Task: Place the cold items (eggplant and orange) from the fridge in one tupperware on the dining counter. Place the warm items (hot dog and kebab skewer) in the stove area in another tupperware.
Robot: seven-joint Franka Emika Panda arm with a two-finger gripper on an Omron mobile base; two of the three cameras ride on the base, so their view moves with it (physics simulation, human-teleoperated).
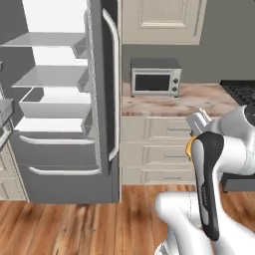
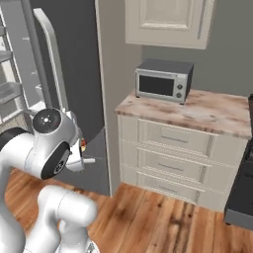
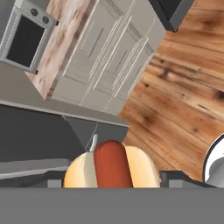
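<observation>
Left base view: my arm is folded low at the right, in front of the cream drawers; the fridge stands open at the left with bare white shelves, and a toaster oven sits on the marble surface.
Right base view: a speck of orange-red shows just beside my wrist – likely the load, too small to name from here.
Hand view: the hot dog lies between my dark fingertips, red sausage in a tan bun, above the wood floor.
Gripper: my gripper is pinching the hot dog – half-spread around the bun.
Task's thing: carried in the air, well apart from any tupperware.
Risk: the bun looks soft and rounded, so a quick swing could roll it out onto the floor.
Risk, second: with my elbow folded this tight, turning could clip the fridge door or the drawers.
</observation>
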